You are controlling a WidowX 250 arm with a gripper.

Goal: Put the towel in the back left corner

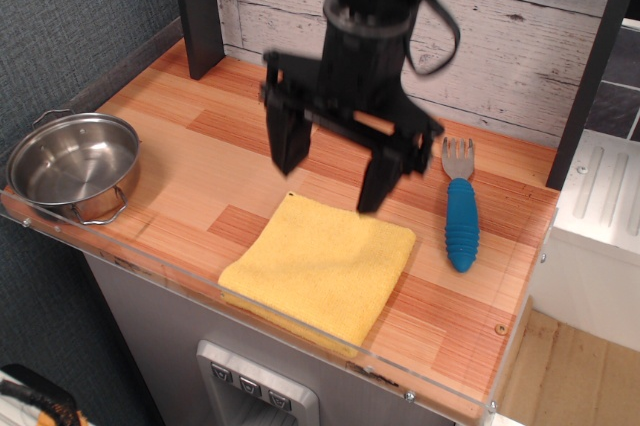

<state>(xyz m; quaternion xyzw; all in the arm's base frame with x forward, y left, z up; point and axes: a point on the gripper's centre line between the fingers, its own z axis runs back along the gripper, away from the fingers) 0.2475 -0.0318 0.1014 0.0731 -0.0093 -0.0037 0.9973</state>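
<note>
- Single view, looking down across the counter [200, 161] from its front edge.
- Tool [333, 172] hanging above the towel's rear edge, fingers spread wide, pinching nothing; slightly blurred.
- One fingertip [287, 156] over bare wood just behind the towel's back corner, the other fingertip [377, 191] directly over the towel's rear edge; contact with the cloth not discernible.
- Towel [318, 268] lying flat and folded near the counter's front edge, roughly mid-width.
- Back left corner [228, 68] bare wood beside the dark post [196, 11] and plank wall [520, 36]; well apart from the towel.
- Steel pot [72, 166] at the front left edge, upright.
- Blue-handled fork [460, 208] right of the towel, tines toward the wall.
</note>
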